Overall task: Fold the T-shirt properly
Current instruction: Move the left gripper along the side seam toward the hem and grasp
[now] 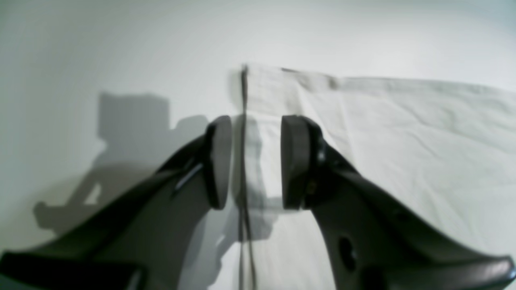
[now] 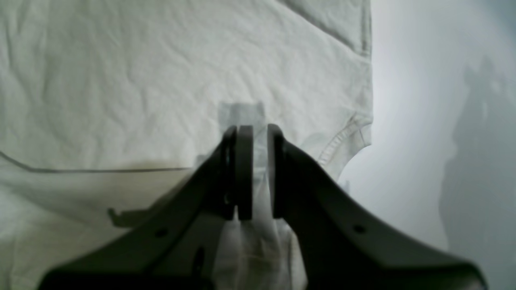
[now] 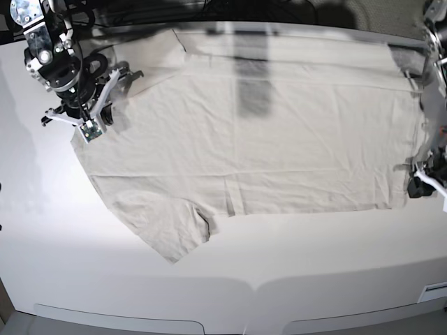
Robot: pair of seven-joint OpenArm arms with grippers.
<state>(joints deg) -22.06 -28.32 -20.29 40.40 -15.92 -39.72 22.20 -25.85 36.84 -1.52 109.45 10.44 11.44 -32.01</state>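
Note:
The off-white T-shirt lies spread flat on the white table, with its sleeves at the left and its hem at the right. One short sleeve points toward the front edge. My right gripper is shut and empty, well above the shirt's cloth, at the shirt's left end in the base view. My left gripper is open and straddles the shirt's straight edge, low over the table. In the base view it sits at the hem's near right corner.
Bare white table lies left of the left gripper and right of the right gripper. Dark cables run behind the table's back edge. The table's front edge is near the bottom of the base view.

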